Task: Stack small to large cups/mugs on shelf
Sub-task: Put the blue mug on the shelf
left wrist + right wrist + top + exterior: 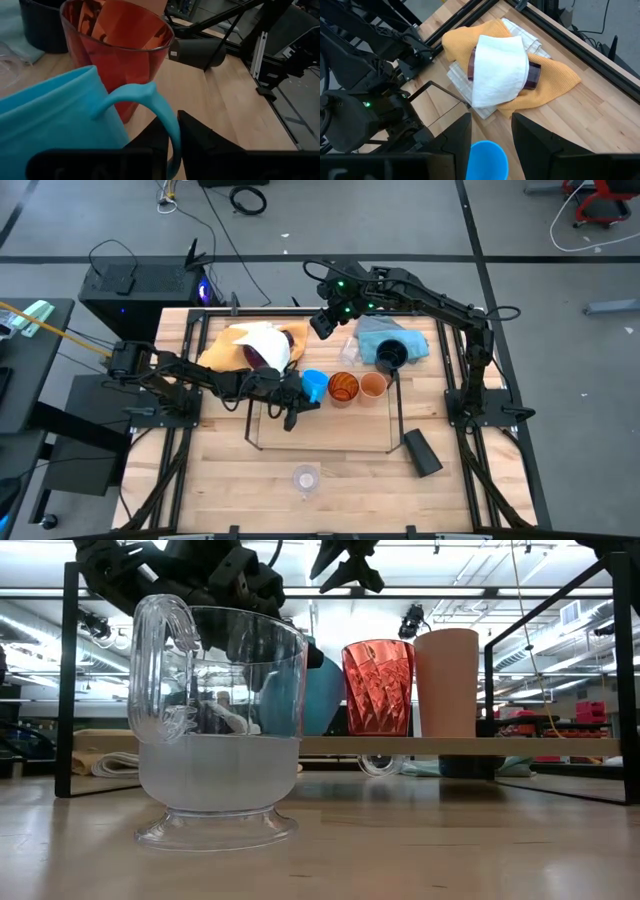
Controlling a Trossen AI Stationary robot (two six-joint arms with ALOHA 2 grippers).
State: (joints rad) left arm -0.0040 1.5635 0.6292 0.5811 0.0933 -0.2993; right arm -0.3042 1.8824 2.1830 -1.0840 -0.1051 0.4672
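Note:
The light-blue mug (315, 385), the amber-orange tumbler (343, 388) and the small orange cup (372, 385) stand in a row at the far edge of the wire shelf (256, 430). My left gripper (298, 394) comes from the table's left and is shut on the light-blue mug (55, 120). My right gripper (326, 326) hovers open and empty above the row, toward the far side (491, 135). A purple tumbler (534, 74) lies under a white cloth (500, 67). A black cup (390, 357) stands on the blue cloth (375, 332). A clear mug (220, 720) stands near the front edge. My left gripper pinches the light-blue mug's handle (167, 117) between its two fingers, at the lower part of the loop. The fingers (205, 142) come about level from the table's left. The mug stands beside the amber tumbler (117, 55); its base is hidden.
A yellow cloth (222, 350) with the white cloth lies at the far left. A black tumbler (422, 452) lies on its side at the shelf's near right corner. The clear mug (306, 477) stands alone on the bare wood in front of the shelf.

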